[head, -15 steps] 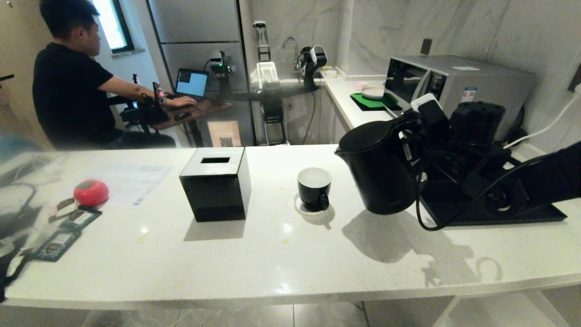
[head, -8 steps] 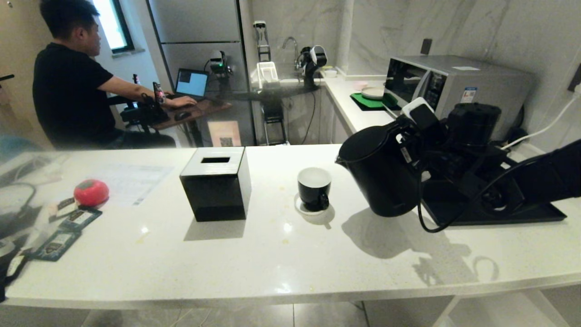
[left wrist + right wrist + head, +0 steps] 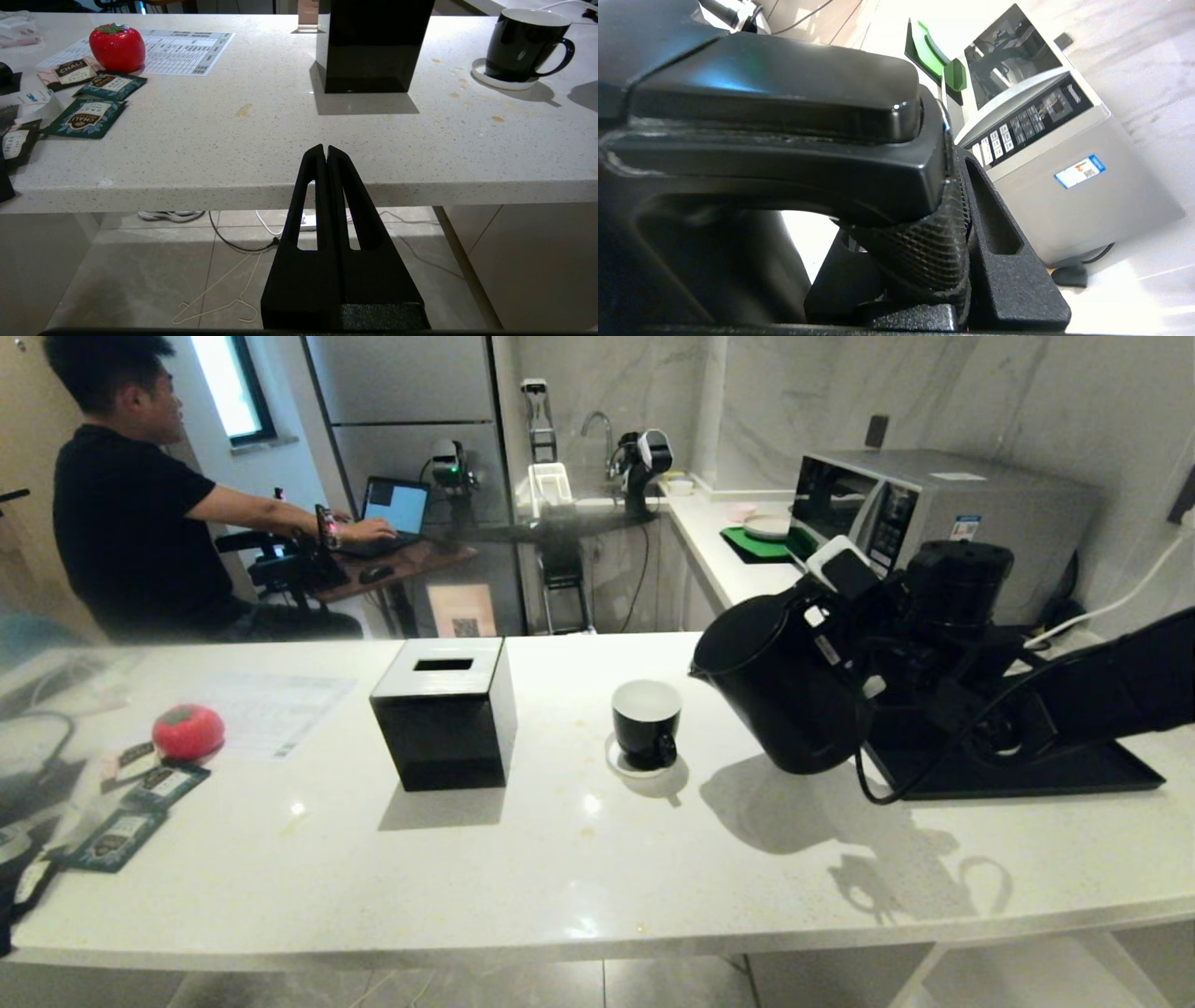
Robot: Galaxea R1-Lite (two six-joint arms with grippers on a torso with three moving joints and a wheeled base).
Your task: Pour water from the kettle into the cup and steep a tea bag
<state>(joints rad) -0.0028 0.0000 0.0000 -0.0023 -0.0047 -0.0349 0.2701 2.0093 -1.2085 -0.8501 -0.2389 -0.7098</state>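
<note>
A: Why is the kettle [image 3: 782, 686] leaning like that?

B: The right tool [image 3: 845, 616] is clamped on its loop handle; in the right wrist view one ribbed finger [image 3: 924, 242] presses against the underside of the handle. The kettle hangs clear of the bench [image 3: 560, 859], judging by its shadow, tipped so the short spout faces the cup [image 3: 646, 721]. I read it as the lead-in to the pour.

A: And the cup?

B: Upright on a small white coaster [image 3: 624, 765], just beside the kettle on the spout side, ear handle turned toward the robot. Its white inside looks dry. The spout is not over the rim yet, so the kettle needs to travel further toward the cup before it tips more, or water lands on the bench.

A: Where did the kettle come from?

B: Probably the black tray [image 3: 1018, 775] on the far side of the kettle from the cup.

A: The left tool?

B: The left tool [image 3: 325, 151] waits low at the bench's near edge, fingers pressed together on nothing. Idle, I'd say, until the tea bag is needed.

A: Where is the tea bag?

B: I can't pick it out. Only teal sachets [image 3: 86, 116] lie well away from the cup, beyond the black tissue box [image 3: 446, 723], near a red tomato-shaped object [image 3: 188, 732].
</note>
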